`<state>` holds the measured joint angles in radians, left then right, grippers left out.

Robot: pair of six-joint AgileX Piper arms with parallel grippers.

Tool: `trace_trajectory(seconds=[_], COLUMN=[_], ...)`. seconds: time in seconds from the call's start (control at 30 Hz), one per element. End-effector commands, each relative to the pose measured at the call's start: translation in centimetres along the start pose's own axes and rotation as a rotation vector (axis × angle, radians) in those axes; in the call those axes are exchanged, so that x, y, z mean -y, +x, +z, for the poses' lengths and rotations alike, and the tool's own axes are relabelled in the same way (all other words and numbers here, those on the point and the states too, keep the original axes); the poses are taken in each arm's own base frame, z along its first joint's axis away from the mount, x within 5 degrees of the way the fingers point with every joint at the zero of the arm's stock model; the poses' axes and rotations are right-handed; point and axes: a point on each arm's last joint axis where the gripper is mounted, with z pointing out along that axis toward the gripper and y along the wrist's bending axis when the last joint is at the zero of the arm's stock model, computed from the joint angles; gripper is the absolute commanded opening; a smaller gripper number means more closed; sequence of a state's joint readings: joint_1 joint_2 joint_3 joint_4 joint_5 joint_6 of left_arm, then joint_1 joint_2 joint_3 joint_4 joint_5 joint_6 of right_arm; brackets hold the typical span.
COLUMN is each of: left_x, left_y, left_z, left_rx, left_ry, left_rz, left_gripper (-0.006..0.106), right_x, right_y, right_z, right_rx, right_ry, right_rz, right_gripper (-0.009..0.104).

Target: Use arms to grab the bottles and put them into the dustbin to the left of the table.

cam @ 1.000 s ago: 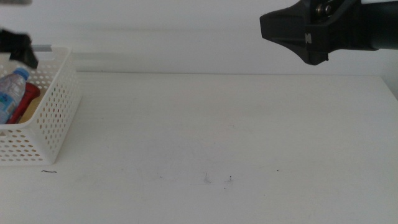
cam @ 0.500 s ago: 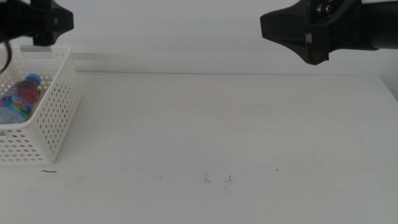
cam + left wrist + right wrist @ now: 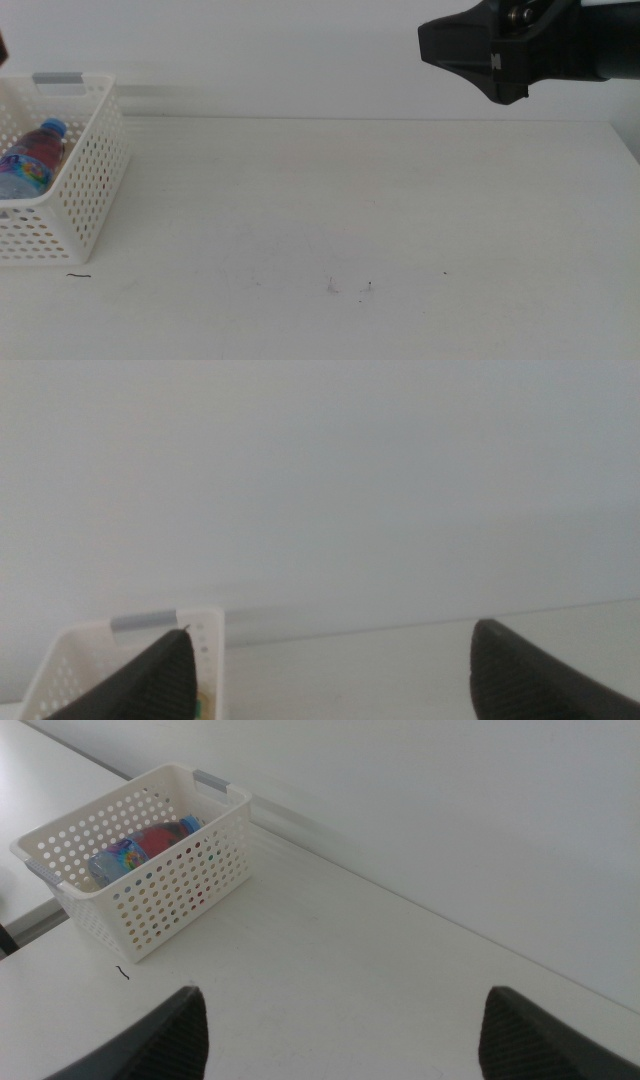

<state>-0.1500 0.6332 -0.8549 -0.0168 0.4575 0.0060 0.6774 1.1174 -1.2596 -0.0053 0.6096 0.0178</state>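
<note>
From the middle view, the white dustbin (image 3: 75, 190) with little holes sits at the left edge of the worktop (image 3: 360, 220). A blue-capped water bottle (image 3: 30, 160) lies inside.

The right end effector (image 3: 490, 55) hangs high up, far from the dustbin.

The left wrist view shows the left end effector (image 3: 330, 665) with jaws wide apart, holding nothing, near the dustbin's corner.

The right wrist view shows its jaws wide apart too, and something red (image 3: 160, 840), maybe the can, beside the bottle.

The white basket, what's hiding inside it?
Inside the white basket lies a blue-capped water bottle, with something red beside it. The walls cover whatever lies lower.
</note>
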Motion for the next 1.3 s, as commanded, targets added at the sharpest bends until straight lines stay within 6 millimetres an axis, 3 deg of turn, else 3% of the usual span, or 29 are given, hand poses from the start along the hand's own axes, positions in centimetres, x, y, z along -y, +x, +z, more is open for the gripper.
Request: trace_trajectory(seconds=[0.0,0.47,0.6,0.7,0.77,0.87,1.1,1.27], left_x=[0.1,0.0,0.0,0.0,0.0,0.0,-0.2,-0.4], left_y=[-0.1,-0.3,0.0,1.2,3.2,6.7,16.3,19.7], left_z=[-0.6,-0.9,-0.7,-1.4,-1.7,-2.2,-3.3,-3.4], left_rx=[0.024,0.048,0.042,0.102,0.130,0.198,0.147,0.139], left_ry=[0.011,0.000,-0.004,0.003,0.003,0.001,-0.005,-0.035], left_rz=[0.014,0.037,0.046,0.030,0.029,0.030,0.018,0.009], left_gripper=[0.094,0.094,0.094,0.094,0.094,0.094,0.094,0.094], right_x=[0.1,0.1,0.6,2.4,3.9,5.6,5.8,4.7], right_y=[-0.2,-0.2,2.2,5.9,9.0,13.3,22.2,26.0], right_z=[-0.3,-0.3,0.6,1.0,0.5,-1.1,-5.7,-8.1], right_rx=[0.014,0.014,0.129,0.192,0.210,0.243,0.233,0.239], right_ry=[0.005,0.005,0.013,0.073,0.149,0.276,0.481,0.595], right_rz=[-0.005,-0.005,0.037,0.159,0.217,0.165,0.155,0.108], right_gripper=[0.084,0.084,0.084,0.084,0.084,0.084,0.084,0.084])
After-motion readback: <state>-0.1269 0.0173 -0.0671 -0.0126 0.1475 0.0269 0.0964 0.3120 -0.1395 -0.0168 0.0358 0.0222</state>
